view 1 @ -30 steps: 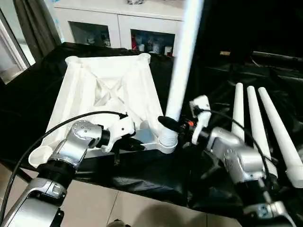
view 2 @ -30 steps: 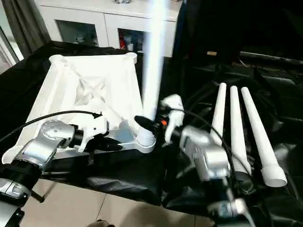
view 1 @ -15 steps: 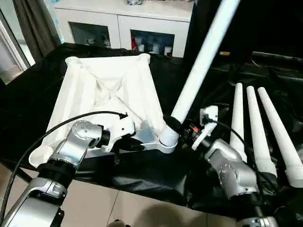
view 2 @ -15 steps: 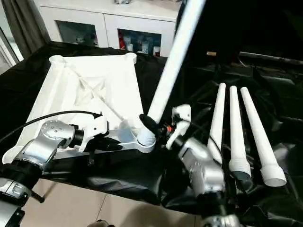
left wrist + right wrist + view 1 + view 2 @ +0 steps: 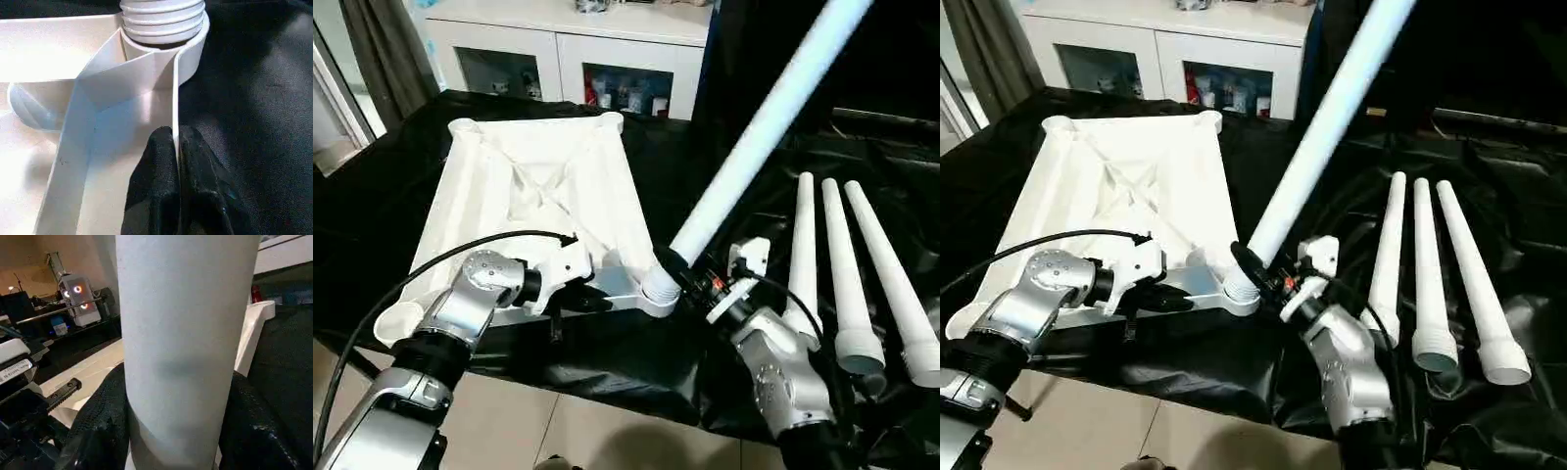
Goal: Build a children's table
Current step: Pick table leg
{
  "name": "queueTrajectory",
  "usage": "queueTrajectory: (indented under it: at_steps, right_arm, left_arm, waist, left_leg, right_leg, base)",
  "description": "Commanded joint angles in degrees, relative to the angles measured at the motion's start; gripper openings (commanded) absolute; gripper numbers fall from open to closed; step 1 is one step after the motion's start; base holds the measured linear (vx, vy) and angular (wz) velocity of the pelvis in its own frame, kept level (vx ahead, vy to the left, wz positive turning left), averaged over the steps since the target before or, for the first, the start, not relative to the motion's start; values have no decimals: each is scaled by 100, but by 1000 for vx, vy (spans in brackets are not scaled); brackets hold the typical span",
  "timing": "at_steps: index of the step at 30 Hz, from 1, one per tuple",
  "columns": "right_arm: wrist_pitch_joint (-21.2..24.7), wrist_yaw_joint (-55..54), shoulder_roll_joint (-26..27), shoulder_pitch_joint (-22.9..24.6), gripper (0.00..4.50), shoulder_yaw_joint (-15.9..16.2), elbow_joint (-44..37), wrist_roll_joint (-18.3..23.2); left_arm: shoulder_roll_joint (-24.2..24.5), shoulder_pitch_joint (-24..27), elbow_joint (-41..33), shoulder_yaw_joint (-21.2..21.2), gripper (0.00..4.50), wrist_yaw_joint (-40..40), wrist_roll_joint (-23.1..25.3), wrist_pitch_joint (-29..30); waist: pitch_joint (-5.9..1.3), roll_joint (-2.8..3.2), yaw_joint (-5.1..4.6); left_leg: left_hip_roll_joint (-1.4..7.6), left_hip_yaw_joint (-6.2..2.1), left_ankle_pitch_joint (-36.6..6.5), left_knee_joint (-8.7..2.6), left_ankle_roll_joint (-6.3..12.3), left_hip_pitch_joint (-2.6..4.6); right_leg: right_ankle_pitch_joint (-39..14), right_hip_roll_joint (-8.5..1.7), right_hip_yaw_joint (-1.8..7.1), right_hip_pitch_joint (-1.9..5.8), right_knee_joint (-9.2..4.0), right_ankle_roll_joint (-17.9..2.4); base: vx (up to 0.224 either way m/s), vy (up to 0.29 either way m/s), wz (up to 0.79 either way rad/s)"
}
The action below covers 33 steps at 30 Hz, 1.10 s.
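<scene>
The left gripper (image 5: 175,147) pinches the table top's rim (image 5: 174,98) beside the corner socket (image 5: 656,297). The right gripper (image 5: 176,431) clasps a tilted leg (image 5: 754,132) (threaded end in that socket); three legs (image 5: 847,264) lie side by side.

Left gripper (image 5: 177,161) low at the near edge of the tabletop (image 5: 538,186), black fingers (image 5: 156,166) pinched tight on its thin rim, silver forearm bent inward. Right gripper (image 5: 690,274) clasping the tilted leg (image 5: 754,127) near its threaded end, wrist angled up and inward.
</scene>
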Motion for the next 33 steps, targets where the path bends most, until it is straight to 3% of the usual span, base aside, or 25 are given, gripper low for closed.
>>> queueTrajectory:
  at_steps: [1, 4, 6, 9, 10, 11, 12, 14, 16, 18, 20, 21, 24, 27, 33]
  right_arm:
    - [205, -79, -169, 220, 188, 231, 389, -486]
    - [213, -8, -300, 132, 188, 433, 381, -682]
    - [298, 87, -385, 49, 188, 546, 352, -760]
    - [424, 173, -456, -39, 188, 625, 332, -789]
    - [494, 214, -482, -94, 188, 645, 341, -788]
    - [546, 240, -508, -162, 188, 662, 363, -797]
    - [570, 263, -525, -213, 188, 668, 393, -798]
    - [662, 334, -556, -308, 188, 684, 438, -766]
    - [822, 480, -638, -426, 188, 755, 533, -729]
    - [885, 650, -720, -506, 188, 826, 640, -768]
    - [961, 863, -789, -538, 188, 863, 717, -771]
    - [980, 926, -808, -544, 188, 869, 735, -765]
    - [948, 1231, -944, -555, 188, 891, 882, -735]
    - [825, 1605, -1074, -552, 188, 955, 986, -708]
    - [785, 2038, -1245, -619, 188, 1009, 1108, -703]
  left_arm:
    - [7, -81, -96, 47, 0, 163, -20, -118]
    - [32, -73, -100, 24, 0, 157, 12, -147]
    - [50, -69, -107, 7, 0, 152, 35, -166]
    - [60, -68, -96, -9, 0, 157, 60, -200]
    - [59, -72, -78, -19, 0, 158, 69, -219]
    - [56, -77, -62, -25, 0, 160, 74, -235]
    - [48, -79, -45, -31, 0, 167, 79, -249]
    - [35, -86, -25, -41, 0, 168, 87, -274]
    - [20, -103, 22, -59, 0, 160, 103, -325]
    - [15, -124, 67, -76, 0, 139, 116, -372]
    - [15, -153, 104, -79, 0, 124, 125, -408]
    - [15, -161, 113, -77, 0, 119, 127, -417]
    - [19, -184, 122, -88, 0, -29, 72, -497]
    - [26, -154, 74, -134, 0, -326, -34, -604]
    - [113, -30, -493, -199, 0, -1068, -423, -264]
  waist:
    - [-331, 45, -20]
    - [-325, 40, -25]
    - [-321, 6, -38]
    - [-315, 14, -43]
    - [-311, -29, -55]
    - [-314, -1, -48]
    - [-309, -42, -64]
    - [-307, -20, -63]
    - [-305, -45, -79]
    - [-281, -46, -112]
    - [-253, -58, -121]
    - [-262, -58, -117]
    - [-306, -55, -108]
    - [-321, -28, -94]
    - [-365, -57, -57]
  left_leg:
    - [384, -188, -1738, -531, -59, 128]
    - [383, -188, -1801, -535, -66, 138]
    - [384, -188, -1765, -541, -57, 129]
    - [386, -187, -1797, -540, -47, 137]
    - [384, -182, -1801, -542, -38, 140]
    - [387, -191, -1823, -540, -45, 153]
    - [390, -183, -1835, -543, -41, 148]
    - [388, -189, -1880, -539, -58, 155]
    - [391, -195, -1934, -547, -69, 162]
    - [389, -194, -2081, -552, -90, 181]
    - [386, -218, -2381, -554, -135, 238]
    - [389, -222, -2383, -555, -140, 248]
    - [412, -210, -2056, -591, -95, 218]
    - [415, -189, -1910, -588, -60, 207]
    - [414, -146, -1303, -554, 159, 158]
  right_leg:
    - [-1797, -600, 353, 191, -556, -1006]
    - [-1962, -606, 357, 185, -577, -963]
    - [-1977, -601, 358, 193, -578, -945]
    - [-2092, -604, 363, 180, -594, -908]
    - [-2123, -599, 362, 180, -604, -903]
    - [-2180, -607, 363, 174, -599, -901]
    - [-2208, -604, 366, 173, -609, -893]
    - [-2301, -612, 369, 162, -622, -872]
    - [-2327, -601, 361, 161, -620, -862]
    - [-2489, -599, 359, 142, -640, -854]
    - [-3077, -638, 356, 130, -712, -735]
    - [-3131, -641, 355, 133, -719, -712]
    - [-2508, -613, 359, 178, -675, -795]
    - [-1914, -607, 358, 205, -623, -1004]
    - [-939, -588, 331, 285, -497, -1308]
  base:
    - [0, 0, 0]
    - [0, 0, 0]
    - [0, 0, 0]
    - [0, 0, 0]
    - [0, 0, 0]
    - [0, 0, 0]
    - [0, 0, 0]
    - [0, 0, 0]
    - [0, 0, 0]
    - [0, 0, 0]
    - [0, 0, 0]
    - [0, 0, 0]
    - [0, 0, 0]
    - [0, 0, 0]
    - [0, 0, 0]
